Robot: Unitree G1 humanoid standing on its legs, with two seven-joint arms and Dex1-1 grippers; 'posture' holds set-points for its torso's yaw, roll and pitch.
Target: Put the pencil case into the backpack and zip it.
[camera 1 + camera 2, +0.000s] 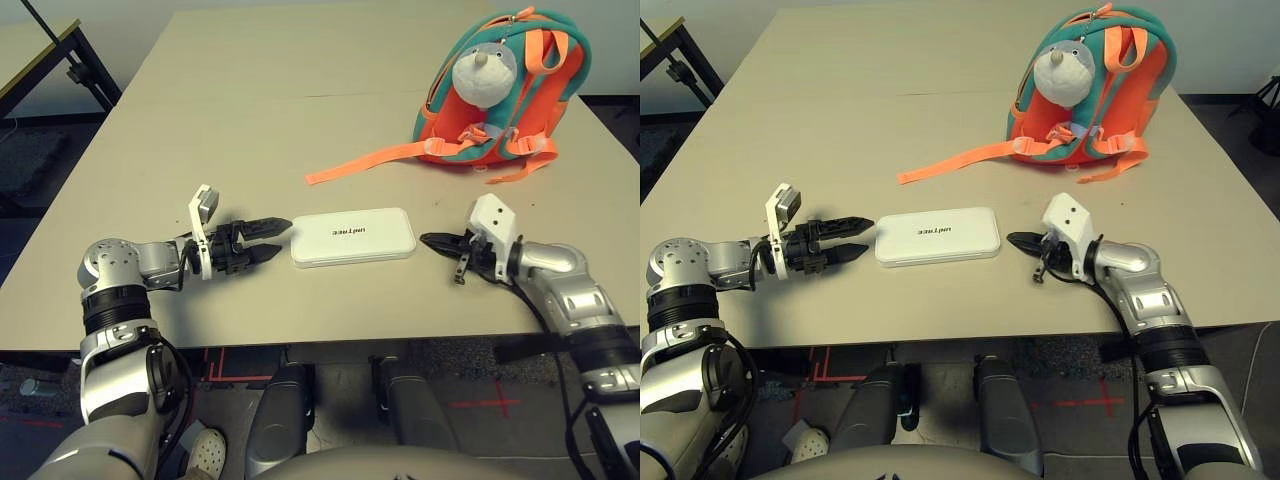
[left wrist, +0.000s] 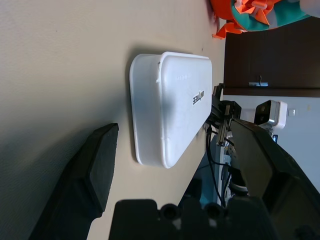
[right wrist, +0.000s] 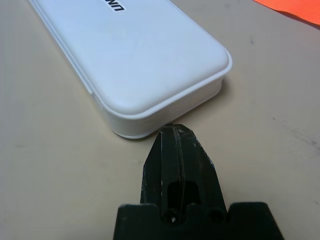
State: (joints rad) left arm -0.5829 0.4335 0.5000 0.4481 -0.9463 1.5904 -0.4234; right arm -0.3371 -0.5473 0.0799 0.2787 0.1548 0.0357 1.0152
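1. We saw a broad beige table (image 1: 200, 130), its matte top crossed by a faint seam running side to side behind the things on it.
2. The pencil case (image 1: 353, 237) lay flat near the front edge of the table, its dark lettering facing up, between the two hands.
3. The left hand (image 1: 268, 240) hovered just beside the case's left end with its black fingers spread apart, holding nothing; in the left wrist view the case lay just beyond the fingertips.
4. The right hand (image 1: 432, 241) pointed at the case's right end with its fingers pressed together, empty; in the right wrist view its tip sat right at the case's rounded corner, and we could not tell whether it touched.
5. The backpack (image 1: 500, 90) stood well apart at the far right of the table, its plush head (image 1: 484, 70) facing us and one orange strap (image 1: 365, 162) trailing across the top toward the middle.
6. Beyond the table's left side stood another table (image 1: 40, 60) with black legs, on a dark floor (image 1: 30, 160).
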